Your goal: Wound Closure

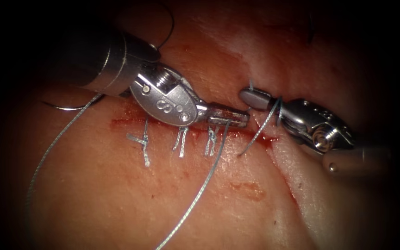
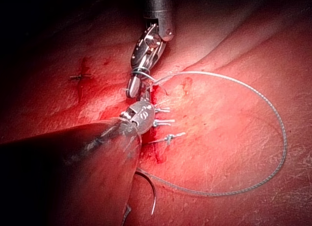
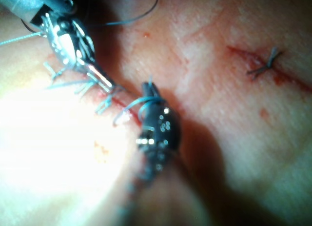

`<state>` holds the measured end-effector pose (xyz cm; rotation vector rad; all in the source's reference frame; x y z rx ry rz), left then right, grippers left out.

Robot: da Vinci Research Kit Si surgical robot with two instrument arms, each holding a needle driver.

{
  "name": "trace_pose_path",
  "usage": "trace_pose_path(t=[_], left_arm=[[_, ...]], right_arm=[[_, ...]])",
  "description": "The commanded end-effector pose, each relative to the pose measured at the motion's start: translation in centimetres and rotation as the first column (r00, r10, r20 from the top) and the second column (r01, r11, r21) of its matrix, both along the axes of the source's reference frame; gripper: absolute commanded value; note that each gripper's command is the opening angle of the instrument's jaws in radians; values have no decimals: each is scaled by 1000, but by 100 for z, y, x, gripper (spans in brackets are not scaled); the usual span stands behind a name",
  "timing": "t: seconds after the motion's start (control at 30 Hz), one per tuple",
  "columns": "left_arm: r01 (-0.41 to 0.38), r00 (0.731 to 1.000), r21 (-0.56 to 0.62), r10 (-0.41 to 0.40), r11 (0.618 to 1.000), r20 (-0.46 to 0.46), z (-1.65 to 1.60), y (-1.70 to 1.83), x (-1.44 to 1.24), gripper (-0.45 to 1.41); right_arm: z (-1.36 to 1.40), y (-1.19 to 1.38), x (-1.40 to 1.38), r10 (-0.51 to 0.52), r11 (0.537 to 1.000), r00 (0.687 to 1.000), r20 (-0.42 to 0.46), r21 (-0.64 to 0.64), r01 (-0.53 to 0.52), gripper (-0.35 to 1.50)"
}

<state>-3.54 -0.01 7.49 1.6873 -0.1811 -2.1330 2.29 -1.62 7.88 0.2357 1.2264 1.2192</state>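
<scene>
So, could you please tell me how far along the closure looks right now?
Three knotted stitches already cross the cut. In hand: the left end effector grips the thread, which also loops around the shut right end effector. The needle lies free on the tissue. The cut's right end is still open.

You are at a surgical training lab setup: under endoscope light lies a slab of tissue [image 1: 116, 199] with a cut [image 1: 172, 127] partly closed by knotted stitches [image 1: 180, 141], a loose thread [image 1: 195, 199] across it, and steel wristed instruments such as the left pincer [image 1: 230, 116].
</scene>
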Motion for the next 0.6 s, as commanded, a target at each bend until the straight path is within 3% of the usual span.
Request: trace_pose_path(t=[0.03,0.27,0.5,0.6], left_arm=[[11,1000,14,-10,1000,-8,6,5,-1,-45],[48,997,46,-45,998,-67,24,41,20,-45],[92,990,63,-84,994,-114,36,117,21,-45],[114,987,74,-104,991,-123,36,148,16,-45]], right_arm=[[-3,-16,3,-5,1000,1000,1,-9,5,-35],[-25,-47,7,-28,997,999,38,-65,30,-35],[-44,-62,41,8,988,982,189,-153,22,-35],[-42,-61,50,-5,987,978,207,-156,38,-35]])
